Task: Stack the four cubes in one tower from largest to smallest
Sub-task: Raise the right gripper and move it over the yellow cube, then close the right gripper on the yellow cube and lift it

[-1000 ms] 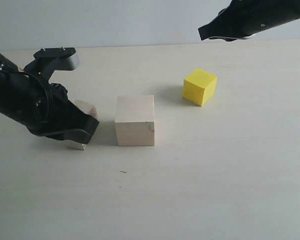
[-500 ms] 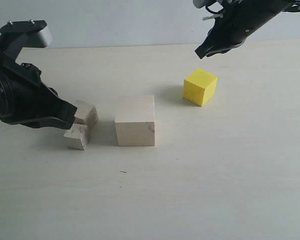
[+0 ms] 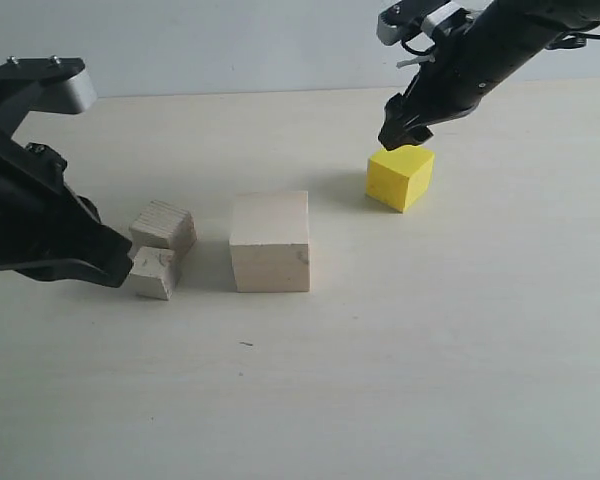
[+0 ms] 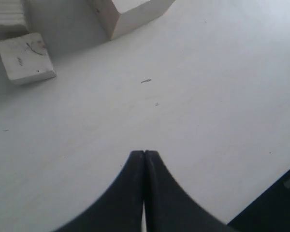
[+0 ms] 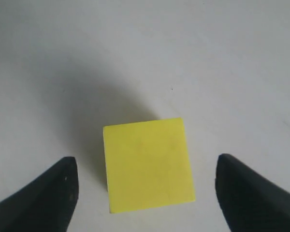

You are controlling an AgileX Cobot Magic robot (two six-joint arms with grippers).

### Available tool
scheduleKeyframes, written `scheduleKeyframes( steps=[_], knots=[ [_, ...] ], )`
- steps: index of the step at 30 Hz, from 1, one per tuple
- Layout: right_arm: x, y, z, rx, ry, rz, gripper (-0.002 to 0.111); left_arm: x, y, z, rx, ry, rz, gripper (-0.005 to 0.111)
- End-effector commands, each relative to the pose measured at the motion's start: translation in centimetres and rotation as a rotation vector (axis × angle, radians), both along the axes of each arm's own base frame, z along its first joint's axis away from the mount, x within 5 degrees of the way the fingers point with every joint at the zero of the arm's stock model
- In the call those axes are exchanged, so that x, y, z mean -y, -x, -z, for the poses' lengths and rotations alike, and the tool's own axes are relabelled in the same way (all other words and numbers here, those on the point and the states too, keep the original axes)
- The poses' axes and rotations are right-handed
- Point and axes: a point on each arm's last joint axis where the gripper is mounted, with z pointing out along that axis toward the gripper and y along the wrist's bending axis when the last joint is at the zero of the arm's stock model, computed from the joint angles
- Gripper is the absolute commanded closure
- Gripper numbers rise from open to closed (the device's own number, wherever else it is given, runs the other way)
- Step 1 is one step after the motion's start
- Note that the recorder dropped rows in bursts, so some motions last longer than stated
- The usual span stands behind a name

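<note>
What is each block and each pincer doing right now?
Large pale wood cube: flat on the table, nothing on top.
Yellow cube: on the table, not gripped.
Striped-grain cube: on the table, unstacked.
Small chipped cube: on the table, close beside the striped one.
Left pincer: shut, empty.
Right pincer: open, over the yellow cube.
</note>
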Motion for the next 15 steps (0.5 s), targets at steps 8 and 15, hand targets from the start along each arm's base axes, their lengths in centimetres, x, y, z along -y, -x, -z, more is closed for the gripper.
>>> scheduleKeyframes(
  steps=[8,15],
  knots=[
    [-0.5,-1.4,0.5,0.085,0.088,-0.059,0.035,-0.6,0.8,-1.2,0.043,-0.001,0.021,0.107],
    [-1.1,-2.4,0.4,0.043,0.105,-0.08,0.035,-0.7,0.9,-1.1,0.041,-0.025,0.031,0.107]
  ],
)
